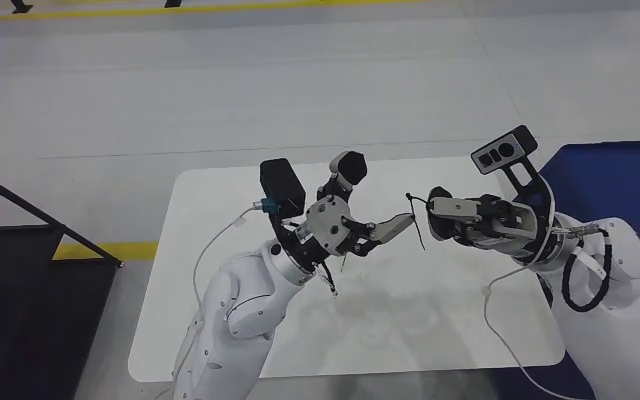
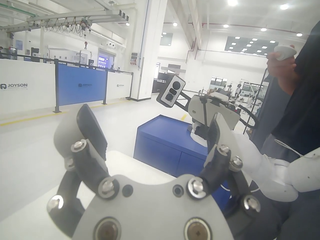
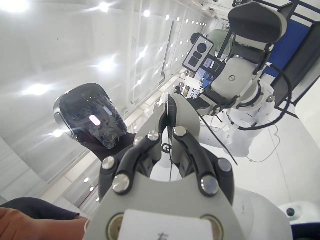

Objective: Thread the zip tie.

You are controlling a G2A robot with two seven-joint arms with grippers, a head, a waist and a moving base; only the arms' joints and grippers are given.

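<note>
"holding anything, the right gripper (image 3: pixel 167 102)?"

"yes. its fingers are pressed nearly together, with a thin black zip tie (image 1: pixel 413 222) pinched between them. one short end pokes up past the tips and the long tail hangs free below."

"why up in the air, and not down on the white table (image 1: pixel 200 300)?"

"my guess is that a strap lying flat gives the other arm little to get at. lifted, both ends stand clear."

"and the left gripper (image 1: pixel 378 195)?"

"just beyond the tie, facing it, spread wide with nothing in it. one pad is raised and the other points at the strap, close but not touching as far as i can tell."

"so the tie sits between the two?"

"yes, at the right gripper's tips and just short of the left one's lower finger. i'd judge the left is placed to take the loose tail and bend it round. whether the tail is through the head yet is too small to tell."
</note>
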